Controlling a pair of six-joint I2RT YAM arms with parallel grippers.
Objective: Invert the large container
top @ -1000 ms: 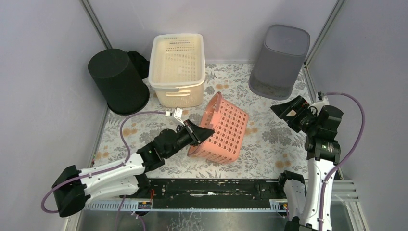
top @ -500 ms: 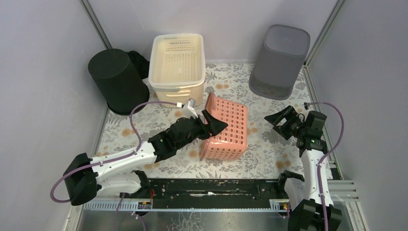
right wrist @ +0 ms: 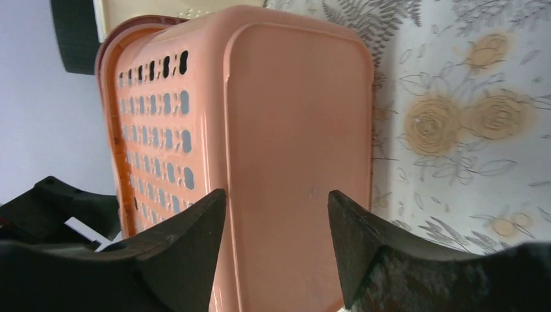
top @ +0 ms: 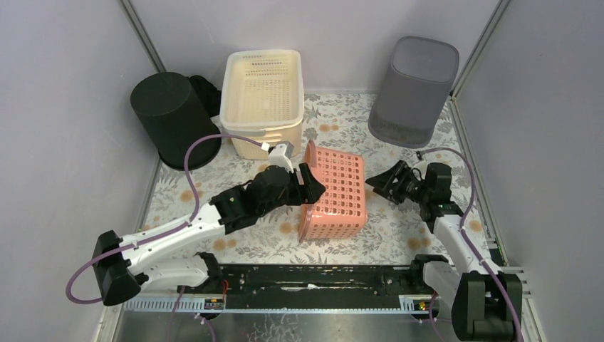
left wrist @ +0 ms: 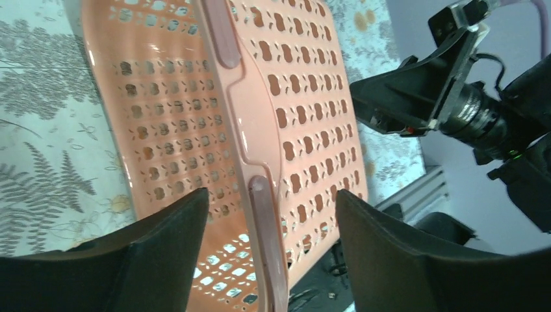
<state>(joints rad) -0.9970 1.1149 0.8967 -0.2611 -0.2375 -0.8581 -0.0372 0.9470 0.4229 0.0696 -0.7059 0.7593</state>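
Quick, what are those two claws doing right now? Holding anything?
Left gripper: open, jaws either side of the rim of the pink basket, not clamped.
Right gripper: open, holding nothing, facing the basket's base.

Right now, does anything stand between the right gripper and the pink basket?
Nothing visible does. The right gripper faces the solid base of the pink basket, with only bare floral mat between them; the basket lies on its side.

Pale lilac walls (top: 64, 107) closed three sides. Floral cloth (top: 388, 228) covered worktop. Metal posts (top: 142, 35) rose at far corners. Light even.
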